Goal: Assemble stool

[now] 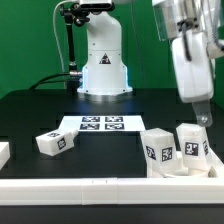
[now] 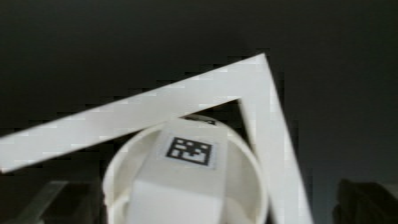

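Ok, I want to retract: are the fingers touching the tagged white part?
No. In the wrist view the fingers flank the part as dark blurs against the black table; a gap shows.

Base: white pedestal, upright, back centre of the exterior view.
Arm: enters from above at the exterior view's right and drops steeply.
Wrist: white housing, near vertical.
End effector: points straight down, hanging low.
Fingers: dark, spread wide in the wrist view, gripping nothing.
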`<action>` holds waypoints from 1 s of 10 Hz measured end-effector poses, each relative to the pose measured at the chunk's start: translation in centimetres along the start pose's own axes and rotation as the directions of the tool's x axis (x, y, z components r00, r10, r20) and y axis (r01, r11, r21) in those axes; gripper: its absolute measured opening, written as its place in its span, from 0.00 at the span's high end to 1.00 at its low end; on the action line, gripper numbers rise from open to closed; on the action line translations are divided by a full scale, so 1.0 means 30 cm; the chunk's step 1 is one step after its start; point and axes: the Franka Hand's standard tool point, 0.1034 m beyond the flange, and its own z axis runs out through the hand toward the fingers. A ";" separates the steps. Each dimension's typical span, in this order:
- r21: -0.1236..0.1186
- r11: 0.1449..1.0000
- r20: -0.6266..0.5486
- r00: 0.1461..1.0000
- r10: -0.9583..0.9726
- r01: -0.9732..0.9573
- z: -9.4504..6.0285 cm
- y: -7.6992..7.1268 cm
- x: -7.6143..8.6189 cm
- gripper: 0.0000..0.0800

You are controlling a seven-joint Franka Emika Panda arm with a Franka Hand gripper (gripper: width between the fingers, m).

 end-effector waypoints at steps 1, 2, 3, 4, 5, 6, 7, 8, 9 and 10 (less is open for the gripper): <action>-0.002 0.997 -0.004 0.997 -0.081 0.081 0.004 0.001 0.003 0.19; -0.002 0.988 -0.004 0.988 -0.153 0.153 0.004 0.002 0.003 0.19; -0.003 0.982 -0.004 0.982 -0.186 0.186 0.005 0.002 0.003 0.19; -0.004 0.956 -0.005 0.956 -0.293 0.293 0.006 0.002 0.005 0.19; -0.019 0.915 -0.012 0.915 -0.404 0.403 0.012 0.005 0.010 0.19; -0.053 0.842 -0.022 0.842 -0.538 0.537 0.007 0.003 0.008 0.19; -0.073 0.770 -0.040 0.769 -0.637 0.634 0.002 -0.008 -0.002 0.19; -0.088 0.698 -0.050 0.696 -0.716 0.711 0.004 -0.012 -0.009 0.19; -0.096 0.601 -0.040 0.600 -0.799 0.793 0.007 -0.016 -0.001 0.19; -0.099 0.524 -0.031 0.524 -0.851 0.846 0.004 -0.031 0.024 0.19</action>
